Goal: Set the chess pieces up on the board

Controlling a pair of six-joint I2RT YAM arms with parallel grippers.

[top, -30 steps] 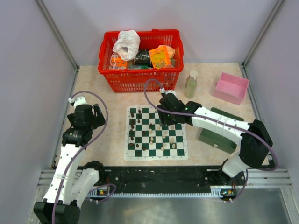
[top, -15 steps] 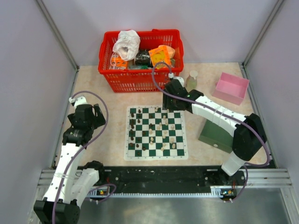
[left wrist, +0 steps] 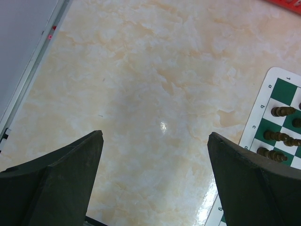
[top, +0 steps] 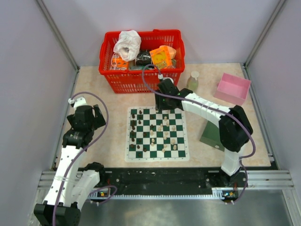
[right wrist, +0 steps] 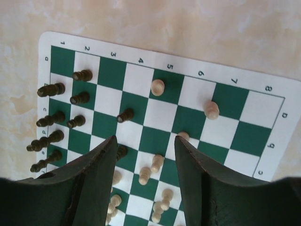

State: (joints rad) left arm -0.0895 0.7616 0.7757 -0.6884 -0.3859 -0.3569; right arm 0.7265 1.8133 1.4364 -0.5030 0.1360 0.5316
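Observation:
The green and white board [top: 157, 157] lies in the middle of the table. Dark brown pieces [top: 133, 128] stand along its left side; cream pieces [top: 173, 141] are scattered over its middle and right. My right gripper [top: 163, 106] hovers over the board's far edge, open and empty. In the right wrist view my right gripper [right wrist: 146, 141] is above the board [right wrist: 159, 113], with dark pieces [right wrist: 51, 89] at left and cream pieces [right wrist: 157, 87] ahead and between the jaws. My left gripper [top: 90, 118] is open and empty over bare tabletop left of the board; the left wrist view [left wrist: 155, 136] shows the board corner [left wrist: 277, 82] and dark pieces [left wrist: 281, 111].
A red basket [top: 141, 77] full of items stands at the back, just behind my right wrist. A pale bottle [top: 192, 84] and a pink box [top: 233, 88] are at the back right. A dark green box [top: 210, 136] lies right of the board, partly under the right arm.
My right gripper has moved from over the board's far squares back towards the far edge, then slightly left, with nothing in it. The left arm has not moved.

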